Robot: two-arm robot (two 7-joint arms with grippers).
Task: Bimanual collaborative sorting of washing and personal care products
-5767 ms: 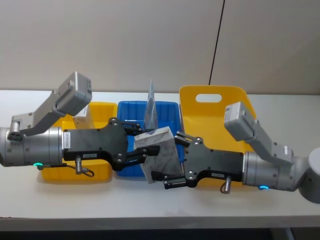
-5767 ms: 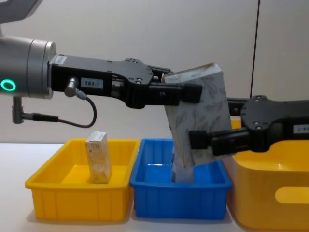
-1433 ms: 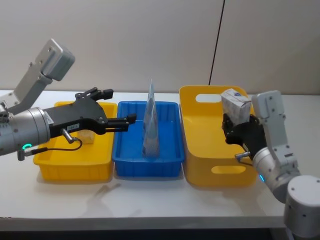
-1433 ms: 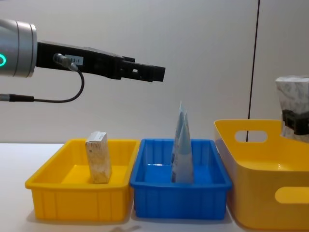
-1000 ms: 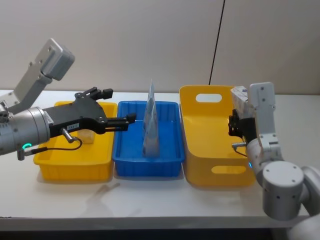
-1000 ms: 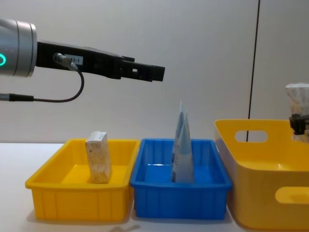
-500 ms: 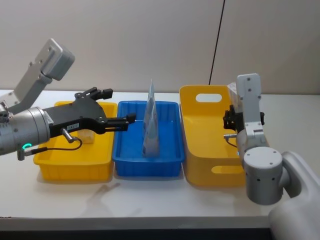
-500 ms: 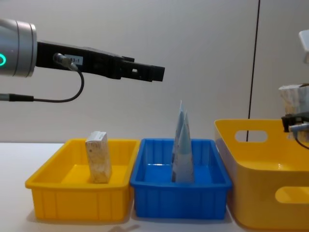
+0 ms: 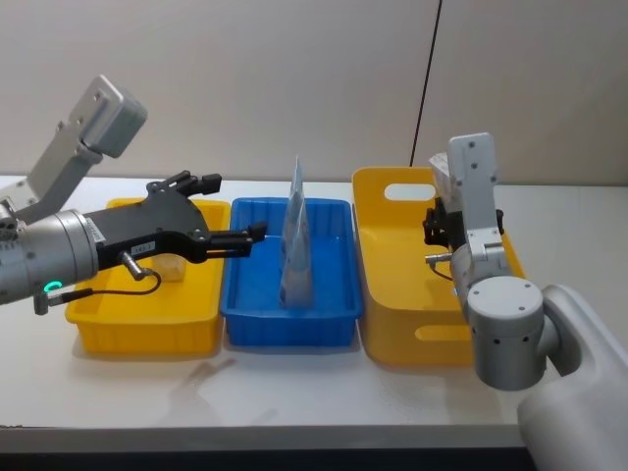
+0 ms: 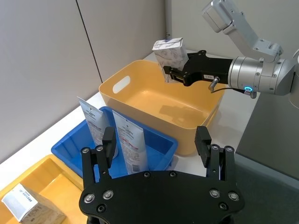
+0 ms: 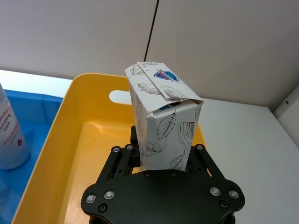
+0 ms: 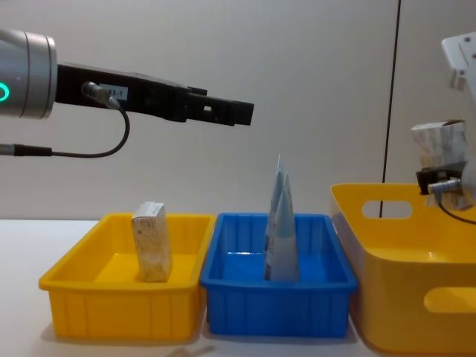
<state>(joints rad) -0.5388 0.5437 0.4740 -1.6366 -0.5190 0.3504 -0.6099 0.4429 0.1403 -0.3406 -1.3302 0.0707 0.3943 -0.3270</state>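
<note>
Right pincer [image 11: 162,147] clamps the marbled pack [image 11: 161,107] upright above the large yellow bin [image 11: 79,140]; left pincer [image 10: 155,140] hovers open.

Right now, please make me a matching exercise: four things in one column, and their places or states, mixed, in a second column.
1 marbled-print pack
2 beige block pack
3 pale blue pouches
4 left gripper

A standing in the blue bin
B open, empty, in the air
C in the small yellow bin
D held by the right gripper above the large yellow bin

Pairs: 1-D, 2-C, 3-A, 4-B
</note>
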